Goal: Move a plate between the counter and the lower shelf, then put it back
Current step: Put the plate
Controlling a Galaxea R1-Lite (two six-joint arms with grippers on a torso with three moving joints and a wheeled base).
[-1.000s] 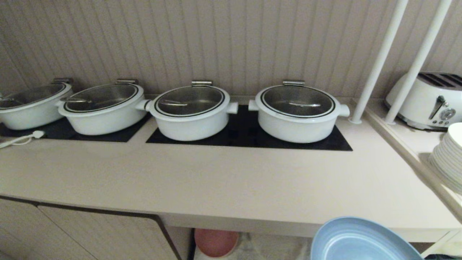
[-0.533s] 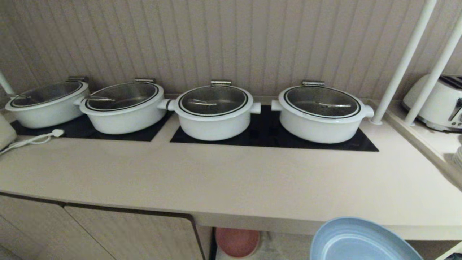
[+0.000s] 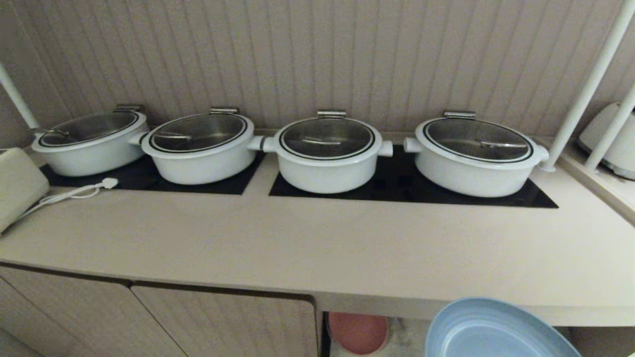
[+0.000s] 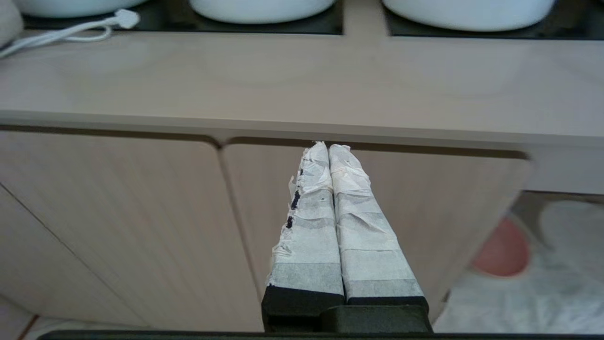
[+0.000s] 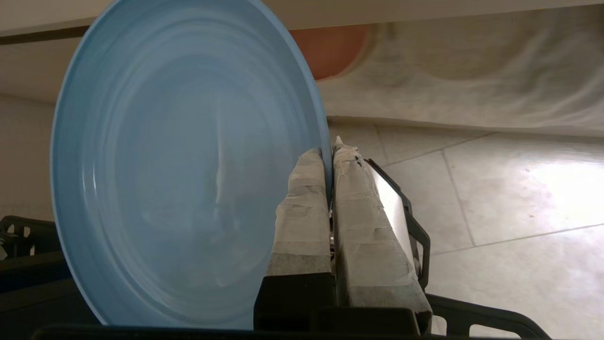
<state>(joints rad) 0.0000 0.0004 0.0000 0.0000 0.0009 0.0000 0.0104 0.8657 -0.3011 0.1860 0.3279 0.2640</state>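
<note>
The right gripper point(image 5: 330, 153) is clamped on the rim of the round glossy light-blue plate point(image 5: 179, 160), held in the air below the long beige counter point(image 3: 317, 248) front edge, before the cloth-lined lower shelf point(image 5: 462, 75); the left gripper point(image 4: 328, 147) is closed, empty.

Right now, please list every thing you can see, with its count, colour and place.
pots: four, white, glass lids, on black hob panels
counter: one, beige
cable: one, white, counter's left end
toaster: one, white, far right ledge
pink plate: one, on lower shelf
plate: one, light blue, below counter edge
cabinet doors: beige, under counter
left gripper: shut, empty, before the doors
right gripper: shut on plate rim
</note>
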